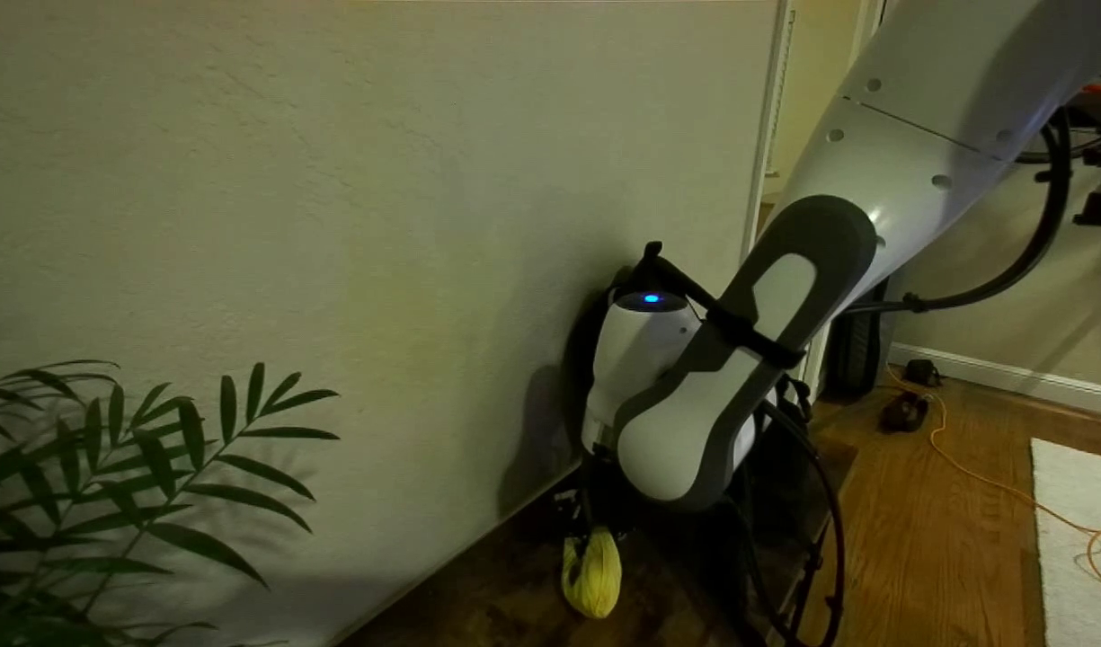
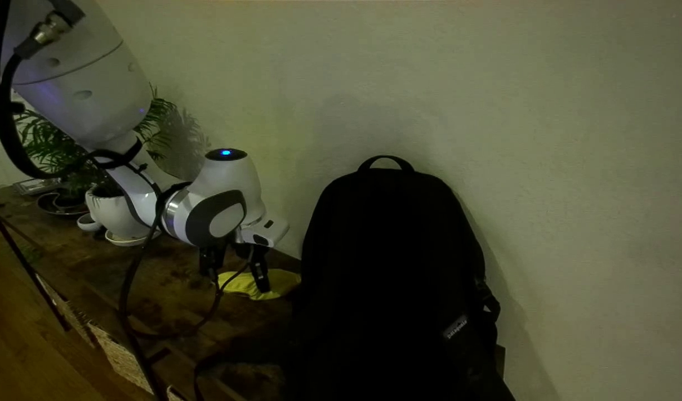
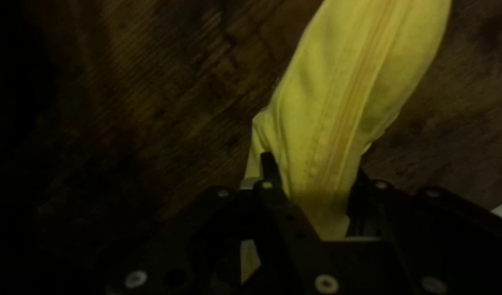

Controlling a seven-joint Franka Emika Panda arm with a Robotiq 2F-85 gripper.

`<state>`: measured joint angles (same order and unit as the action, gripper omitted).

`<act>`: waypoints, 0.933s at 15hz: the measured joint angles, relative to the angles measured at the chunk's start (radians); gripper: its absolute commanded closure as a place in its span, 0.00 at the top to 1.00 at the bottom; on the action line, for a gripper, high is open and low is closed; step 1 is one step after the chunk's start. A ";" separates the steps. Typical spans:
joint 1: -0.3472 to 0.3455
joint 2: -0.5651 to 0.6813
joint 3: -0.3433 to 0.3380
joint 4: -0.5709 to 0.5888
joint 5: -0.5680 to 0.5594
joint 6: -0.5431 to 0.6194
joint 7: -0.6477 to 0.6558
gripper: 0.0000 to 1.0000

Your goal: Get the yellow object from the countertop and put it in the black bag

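The yellow object (image 3: 337,102) is a soft, fabric-like pouch with a seam, lying on the dark brown countertop (image 2: 96,267). It also shows in both exterior views (image 1: 593,575) (image 2: 285,281). My gripper (image 3: 314,172) points down around one end of it. Both fingers press on its sides, and the cloth narrows and wrinkles between them. Some yellow cloth shows outside the left finger. The black bag (image 2: 396,267) stands upright against the wall beside the gripper, its loop handle on top. In an exterior view it is mostly hidden behind the arm.
A white plant pot (image 2: 115,214) with a leafy plant stands behind the arm on the countertop, with a small white cup (image 2: 88,223) beside it. A wall (image 1: 379,225) runs along the back. A black cable (image 2: 129,301) hangs from the arm over the countertop's front edge.
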<state>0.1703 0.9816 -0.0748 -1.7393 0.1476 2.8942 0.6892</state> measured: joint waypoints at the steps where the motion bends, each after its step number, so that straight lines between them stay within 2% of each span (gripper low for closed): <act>1: 0.000 0.000 0.000 0.000 0.000 0.000 -0.003 0.11; 5: 0.000 -0.008 0.001 0.001 0.000 -0.014 -0.031 0.05; 14: 0.024 -0.110 0.002 -0.014 -0.003 -0.146 -0.102 0.05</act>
<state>0.1942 0.8713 -0.0733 -1.7529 0.1448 2.7482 0.5875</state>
